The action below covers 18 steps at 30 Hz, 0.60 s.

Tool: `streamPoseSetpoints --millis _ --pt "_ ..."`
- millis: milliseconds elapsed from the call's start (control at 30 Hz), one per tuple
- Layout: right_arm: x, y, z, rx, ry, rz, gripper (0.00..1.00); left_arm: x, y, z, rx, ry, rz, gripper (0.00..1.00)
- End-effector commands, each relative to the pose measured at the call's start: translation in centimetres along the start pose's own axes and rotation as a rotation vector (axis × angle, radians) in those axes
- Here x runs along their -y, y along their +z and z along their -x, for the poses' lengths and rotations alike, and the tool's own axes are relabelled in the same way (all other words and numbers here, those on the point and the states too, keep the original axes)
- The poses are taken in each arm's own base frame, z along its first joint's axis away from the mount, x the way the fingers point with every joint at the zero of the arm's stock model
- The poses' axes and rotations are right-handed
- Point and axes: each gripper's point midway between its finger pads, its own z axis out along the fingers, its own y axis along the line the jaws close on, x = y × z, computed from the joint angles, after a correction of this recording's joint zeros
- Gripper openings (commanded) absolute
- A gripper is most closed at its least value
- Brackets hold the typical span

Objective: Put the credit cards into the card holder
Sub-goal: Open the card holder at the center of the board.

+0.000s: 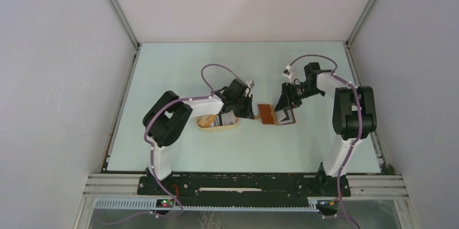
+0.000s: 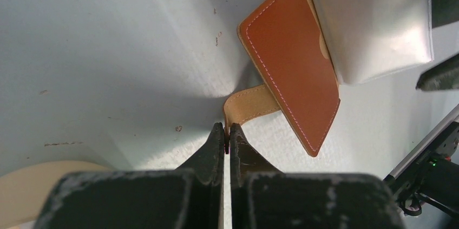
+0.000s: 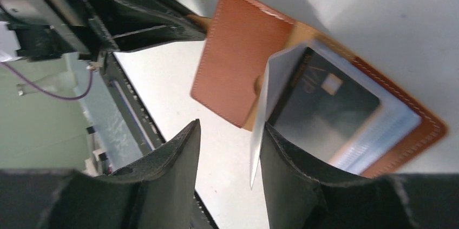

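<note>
Left gripper (image 2: 225, 129) jaws clamp the reddish-brown leather card holder's (image 2: 292, 61) tan strap (image 2: 251, 104); right gripper (image 3: 231, 127) jaws apart at its whitish pocket flap (image 3: 265, 104). Strap slipping could fold it shut.

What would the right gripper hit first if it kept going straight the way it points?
Probably the clear pocket flap of the card holder, whose edge stands between the open fingers of the right gripper, close against one of them. Past that edge lies the rest of the card holder, though depth is hard to judge.

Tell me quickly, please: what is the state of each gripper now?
Left gripper: closed on the card holder, at its strap.
Right gripper: open, clamping nothing.
</note>
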Motion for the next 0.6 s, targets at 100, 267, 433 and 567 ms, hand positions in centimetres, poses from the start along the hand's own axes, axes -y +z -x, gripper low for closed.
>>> streamPoseSetpoints --millis 100,267,433,567 --pt "-5.0 2.2 -0.7 -0.049 0.028 0.223 0.52 1.0 -0.9 0.5 0.041 -0.031 -0.051 0.12" --pt "-4.0 4.4 -1.6 -0.110 0.085 0.191 0.53 1.4 -2.7 1.8 0.102 -0.082 -0.077 0.27" --pt "-3.0 5.1 -2.0 -0.126 0.115 0.171 0.52 1.1 -4.8 3.1 0.171 -0.105 -0.058 0.33" --pt "-2.3 5.3 -2.2 -0.135 0.126 0.148 0.52 1.1 -6.6 4.1 0.223 -0.102 -0.056 0.33"
